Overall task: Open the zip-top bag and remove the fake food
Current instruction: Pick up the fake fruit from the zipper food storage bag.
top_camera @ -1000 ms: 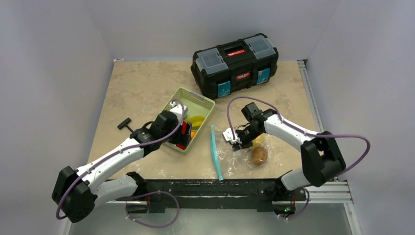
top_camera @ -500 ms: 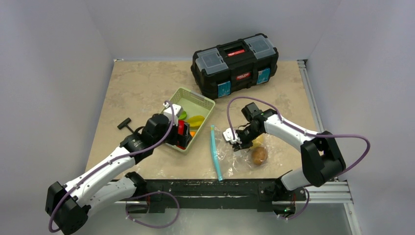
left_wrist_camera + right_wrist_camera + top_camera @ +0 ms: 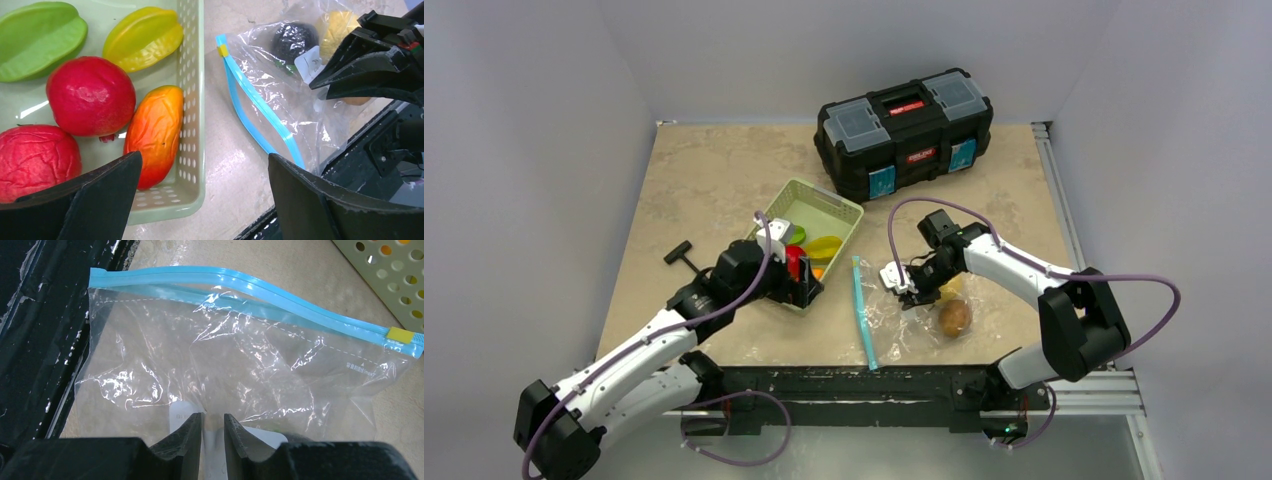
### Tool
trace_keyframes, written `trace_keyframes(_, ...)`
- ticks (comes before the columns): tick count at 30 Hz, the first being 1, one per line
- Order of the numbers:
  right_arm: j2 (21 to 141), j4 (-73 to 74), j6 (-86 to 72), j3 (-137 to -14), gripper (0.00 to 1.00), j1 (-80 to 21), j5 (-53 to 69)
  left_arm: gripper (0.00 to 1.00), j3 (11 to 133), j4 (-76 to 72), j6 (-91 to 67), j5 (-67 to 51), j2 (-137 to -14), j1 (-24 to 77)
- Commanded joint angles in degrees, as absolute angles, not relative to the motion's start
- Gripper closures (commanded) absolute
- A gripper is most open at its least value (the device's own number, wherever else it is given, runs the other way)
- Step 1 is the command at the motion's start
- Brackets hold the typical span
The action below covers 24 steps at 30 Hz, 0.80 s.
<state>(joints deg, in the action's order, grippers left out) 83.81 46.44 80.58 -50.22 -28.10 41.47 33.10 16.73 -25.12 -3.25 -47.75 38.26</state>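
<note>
Found right gripper [image 3: 213, 422] clamped on zip-top bag [image 3: 225, 355] near counter's front edge, fake food [image 3: 954, 317] inside. Found left gripper [image 3: 202, 160] spread wide above green basket [image 3: 192, 100], mid-counter.

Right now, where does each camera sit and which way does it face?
Top: above and behind, looking down on the table; both arms show.
Left wrist: over the basket, facing down toward the bag; open jaws at bottom.
Right wrist: low over the bag, facing its blue zip strip; jaws pinch the plastic.
Both wrist views share that strip.
</note>
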Motion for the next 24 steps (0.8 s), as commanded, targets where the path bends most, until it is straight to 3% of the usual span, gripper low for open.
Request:
trace_keyframes(1,81.70,46.58,80.96,-50.03,0.78,-27.86,41.79,0.05,31.49,12.28,-26.97,-6.91,-46.02,37.99)
trace_keyframes(24,80.08,47.62,81.88,-50.14,0.69,-26.64,43.22,0.06,26.96,6.86,-28.80,-12.14,-42.84,38.01)
